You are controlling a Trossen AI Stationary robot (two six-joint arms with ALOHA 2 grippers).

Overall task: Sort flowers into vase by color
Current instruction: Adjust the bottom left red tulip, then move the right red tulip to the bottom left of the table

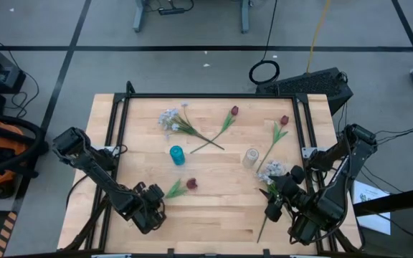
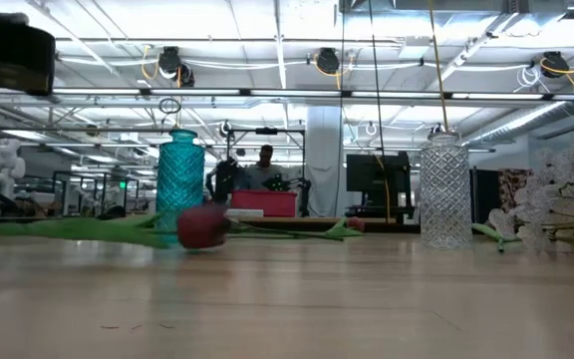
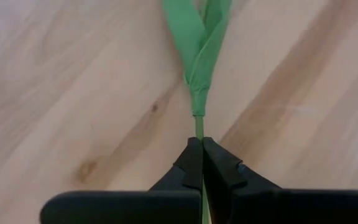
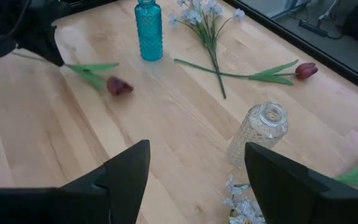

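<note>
A dark red flower with a green stem lies at the table's near left; its head [image 1: 191, 184] rests on the wood and its leaves [image 1: 174, 190] spread just behind the head. My left gripper [image 1: 156, 204] is shut on the flower's stem. The teal vase [image 1: 177, 155] and the clear glass vase [image 1: 251, 157] stand upright mid-table. My right gripper [image 4: 197, 168] hovers open above the near right, with nothing between its fingers. Two more red flowers [image 1: 234, 111] [image 1: 284, 120] and two sprays of pale blossoms [image 1: 172, 118] [image 1: 272, 172] lie flat on the table. My left gripper pinches the bare stem [image 3: 199, 127] just below the leaves, between its two fingertips [image 3: 190, 163]. The fingers slant down from the table's near left and lie roughly in line with the stem. The head [image 2: 202, 226] lies on the table.
A black frame [image 1: 214, 95] rims the table. The pale spray [image 2: 556, 209] at the near right lies beside my right arm, its stem reaching the near edge. Bare wood [image 1: 221, 208] lies between the two arms.
</note>
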